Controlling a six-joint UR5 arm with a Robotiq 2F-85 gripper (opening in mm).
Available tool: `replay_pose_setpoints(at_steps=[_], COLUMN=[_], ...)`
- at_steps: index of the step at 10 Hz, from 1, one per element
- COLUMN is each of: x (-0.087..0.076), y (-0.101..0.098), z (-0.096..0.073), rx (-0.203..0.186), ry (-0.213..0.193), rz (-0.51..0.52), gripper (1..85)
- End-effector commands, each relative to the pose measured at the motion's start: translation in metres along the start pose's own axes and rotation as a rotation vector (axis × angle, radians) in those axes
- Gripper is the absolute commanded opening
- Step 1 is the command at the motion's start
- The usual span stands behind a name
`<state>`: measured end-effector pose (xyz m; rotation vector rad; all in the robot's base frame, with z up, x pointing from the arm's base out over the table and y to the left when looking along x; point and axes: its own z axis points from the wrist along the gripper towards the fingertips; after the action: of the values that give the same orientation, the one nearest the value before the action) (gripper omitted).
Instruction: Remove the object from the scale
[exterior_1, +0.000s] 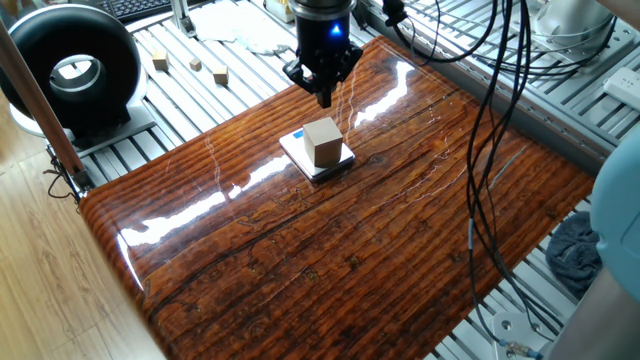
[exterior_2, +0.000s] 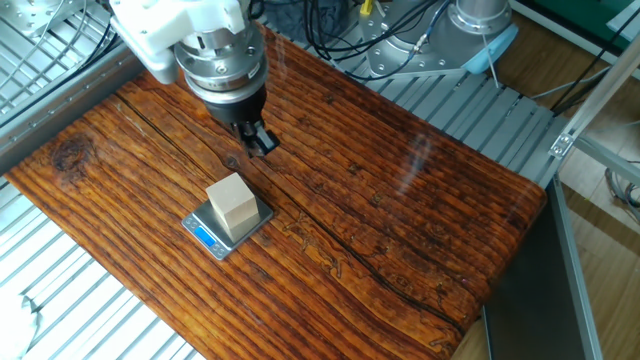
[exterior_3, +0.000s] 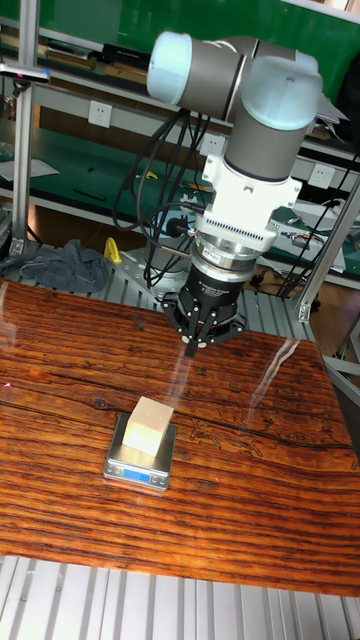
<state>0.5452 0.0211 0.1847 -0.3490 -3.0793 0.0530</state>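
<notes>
Above the table, the tool (exterior_3: 192, 348) points down, fingers together, empty.

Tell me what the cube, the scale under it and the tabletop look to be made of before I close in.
Wooden cube: pale, unfinished-looking wood, matte with faint grain. Scale: seemingly a white plastic or metal plate on a dark base, with a blue mark at one corner; the material is unclear from here. Tabletop: dark reddish wood with bold grain, glossy like varnish, throwing bright glare.
</notes>
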Motion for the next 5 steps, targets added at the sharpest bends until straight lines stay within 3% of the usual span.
replay_pose_setpoints(at_steps=[1,3,4,5], x=[-0.010,-0.021,-0.027,-0.037], y=[-0.005,0.000,0.004,0.001], z=[-0.001,-0.002,0.001,0.010], rx=[0.017,-0.003,-0.030,-0.045], ry=[-0.039,-0.079,-0.095,-0.107], rz=[0.054,0.067,0.045,0.038], gripper=[1.0,2.3,12.3,15.7])
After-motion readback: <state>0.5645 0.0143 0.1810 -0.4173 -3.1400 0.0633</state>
